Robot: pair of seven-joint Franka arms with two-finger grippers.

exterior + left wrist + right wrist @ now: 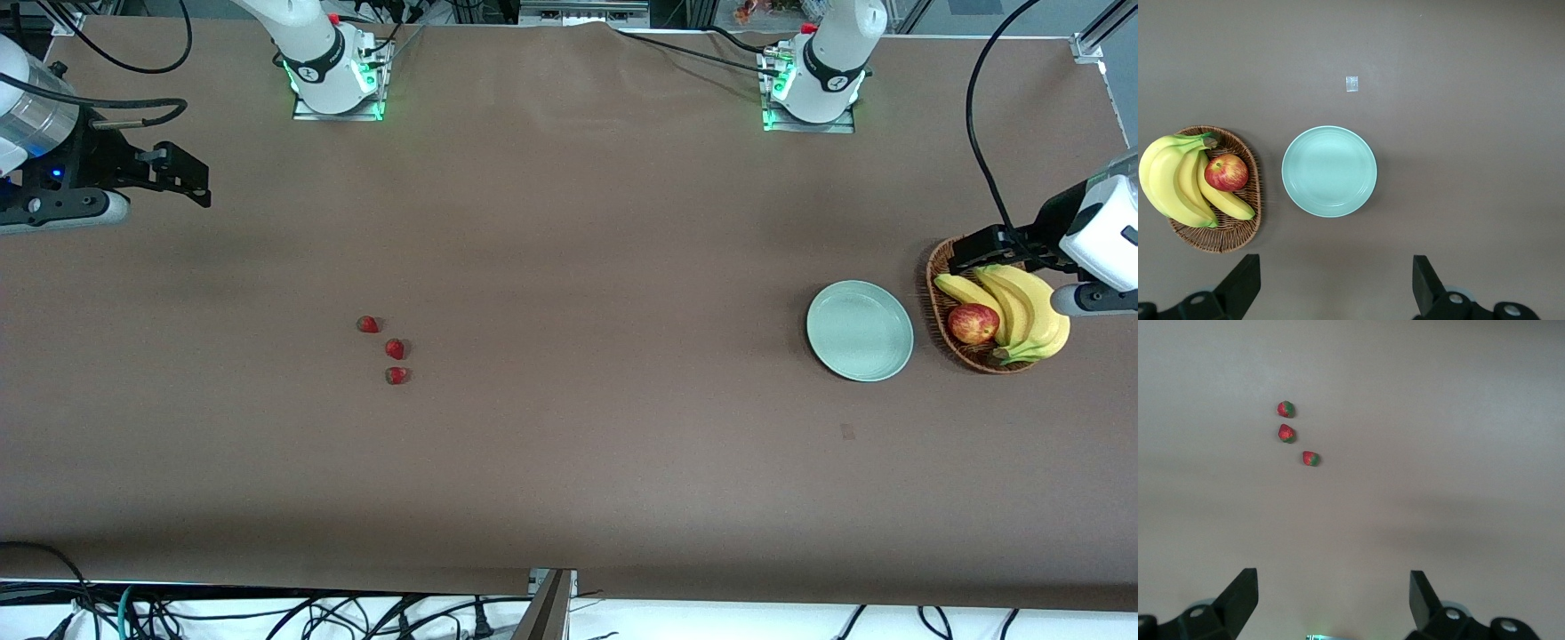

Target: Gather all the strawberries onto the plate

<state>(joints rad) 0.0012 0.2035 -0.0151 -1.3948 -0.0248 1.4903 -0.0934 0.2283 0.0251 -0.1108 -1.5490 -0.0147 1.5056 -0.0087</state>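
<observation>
Three small red strawberries [368, 324] [395, 348] [396, 375] lie close together on the brown table, toward the right arm's end. They also show in the right wrist view [1285, 409] [1286, 433] [1311, 459]. The pale mint-green plate [860, 331] sits empty toward the left arm's end and also shows in the left wrist view [1329, 171]. My right gripper [191, 173] [1332, 577] is open and empty, up over the table's right-arm end, away from the berries. My left gripper [965, 253] [1336, 263] is open and empty, over the basket's rim.
A brown wicker basket [931, 286] [1225, 240] with bananas [1022, 311] and a red-yellow apple [973, 324] stands beside the plate, at the left arm's end. A small clear scrap [1351, 83] lies on the table nearer the front camera than the plate.
</observation>
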